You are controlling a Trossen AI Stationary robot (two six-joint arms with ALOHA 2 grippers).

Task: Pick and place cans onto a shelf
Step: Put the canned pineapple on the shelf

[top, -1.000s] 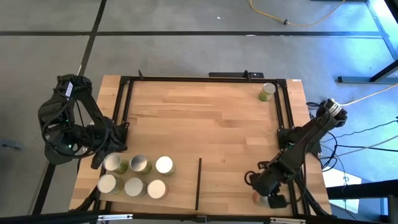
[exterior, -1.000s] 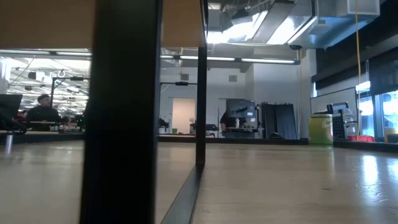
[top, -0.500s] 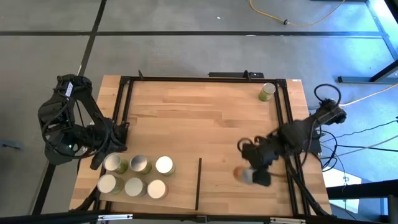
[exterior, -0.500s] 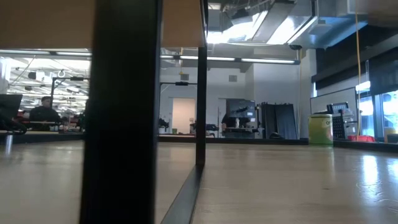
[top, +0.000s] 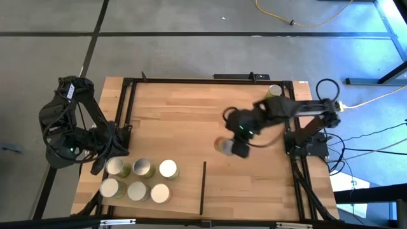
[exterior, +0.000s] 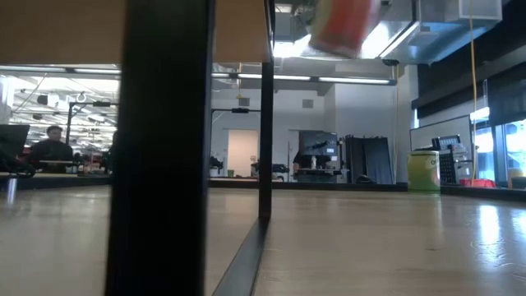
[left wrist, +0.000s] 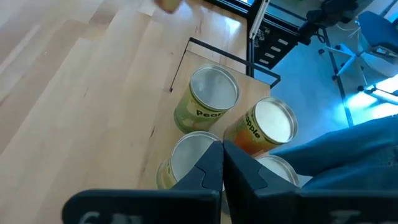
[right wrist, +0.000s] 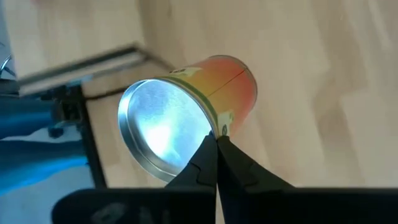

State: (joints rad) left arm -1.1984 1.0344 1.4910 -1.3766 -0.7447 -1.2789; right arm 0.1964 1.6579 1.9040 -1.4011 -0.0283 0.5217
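Note:
An orange can (right wrist: 233,84) with a silvery top hangs in the air over the middle of the table (top: 191,114). My right gripper (right wrist: 216,139) is shut on it. The low view shows it blurred and high up (exterior: 343,23). Several cans (top: 143,168) stand upright in two rows on the pale shelf (top: 184,191) at the near left, left of its dark divider (top: 203,187). My left gripper (left wrist: 222,149) is shut just above these cans at the shelf's left edge and touches nothing that I can see. A green can (top: 275,91) stands at the far right corner. My right gripper pinches the rim of the orange can's top (right wrist: 211,121) between its two fingers, one finger on the lid side and one on the outer wall. The fingers come from above, slanting down. The can is lifted clear of the table and hangs tilted below them.
A black frame (top: 127,102) runs along the table's left, far and right edges. The right arm (top: 292,111) reaches over the far right part of the table, next to the green can. Bare wood lies between the divider and the right frame rail.
My right gripper has risen from the near right corner and swung toward the table's middle and far side, turning as it went. The orange can has gone with it, off the table and clear.

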